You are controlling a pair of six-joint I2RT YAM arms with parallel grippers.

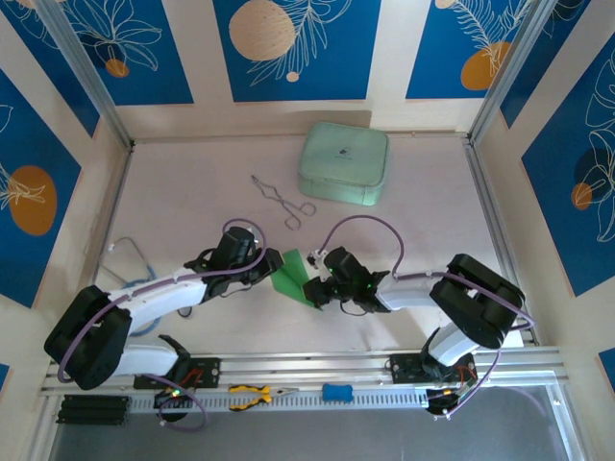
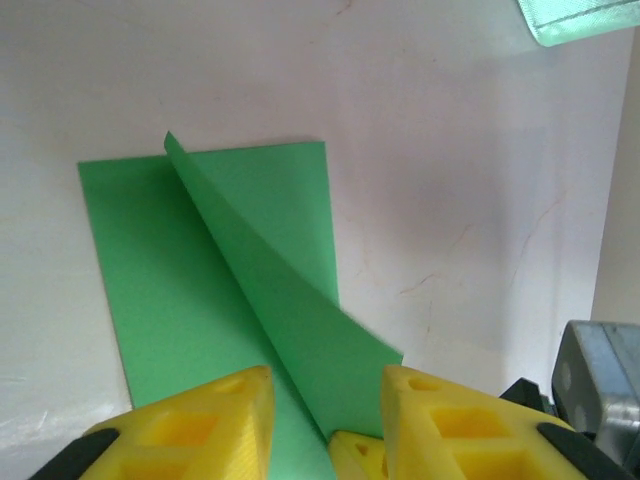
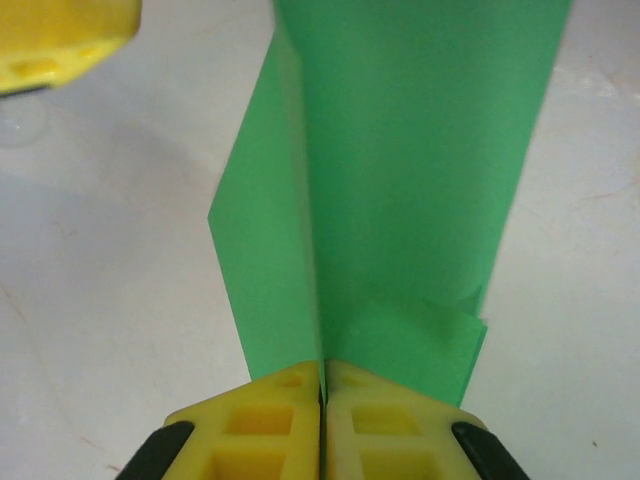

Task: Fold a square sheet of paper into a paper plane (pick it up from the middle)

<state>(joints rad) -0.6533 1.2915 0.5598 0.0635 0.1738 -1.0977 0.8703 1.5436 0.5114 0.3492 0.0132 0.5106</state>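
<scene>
The bright green sheet of paper point(image 1: 288, 278) lies partly folded on the table between my two grippers. In the left wrist view one flap of the paper point(image 2: 280, 290) stands up along a diagonal crease. My left gripper point(image 2: 325, 390) is open, its yellow fingers point(image 2: 200, 425) on either side of that raised flap with a clear gap. My right gripper point(image 3: 322, 372) is shut on the paper's upright crease point(image 3: 310, 250), and its tip point(image 2: 352, 452) is apart from the left fingers. From above, the left gripper point(image 1: 272, 272) and right gripper point(image 1: 313, 290) are both at the paper.
A pale mint-green case point(image 1: 344, 163) sits at the back of the table. Metal tongs point(image 1: 282, 200) lie in front of it. Yellow-handled pliers point(image 1: 252, 395) and a small blue object point(image 1: 336, 392) rest on the near rail. A blue cable point(image 1: 135, 257) loops at the left.
</scene>
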